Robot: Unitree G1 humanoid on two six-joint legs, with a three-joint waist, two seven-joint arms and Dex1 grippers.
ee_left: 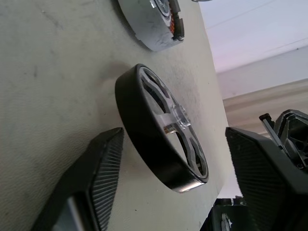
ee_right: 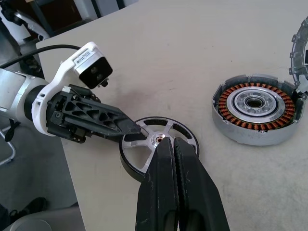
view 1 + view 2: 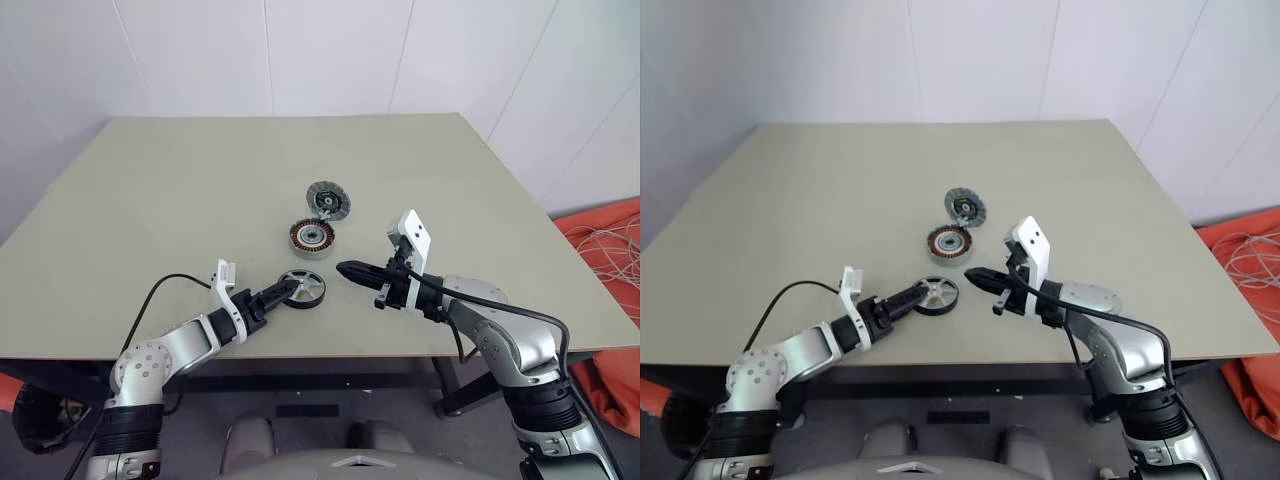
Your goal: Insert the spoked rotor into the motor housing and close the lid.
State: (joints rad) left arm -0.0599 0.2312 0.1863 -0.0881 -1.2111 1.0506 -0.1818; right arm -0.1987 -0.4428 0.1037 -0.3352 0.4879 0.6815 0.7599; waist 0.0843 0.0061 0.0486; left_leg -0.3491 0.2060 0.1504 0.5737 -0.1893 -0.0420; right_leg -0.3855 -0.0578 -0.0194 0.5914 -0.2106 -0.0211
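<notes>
Illumination is bright, even and diffuse, apparently from overhead. Shadows on the desk (image 3: 180,200) are faint and short, lying close under the spoked rotor (image 3: 303,288). Head views are sharp, with the desk edges splaying outward. In the left wrist view the near fingers (image 1: 98,178) are soft and the background overexposed.

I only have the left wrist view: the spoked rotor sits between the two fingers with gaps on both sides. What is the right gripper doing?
Observer: The right gripper is shut and holds nothing. It points at the spoked rotor from the rotor's right side.
Operator: Is the lid out of the way?
Observer: Yes. The lid is open on the far side of the motor housing, and the housing's copper windings are uncovered.
</notes>
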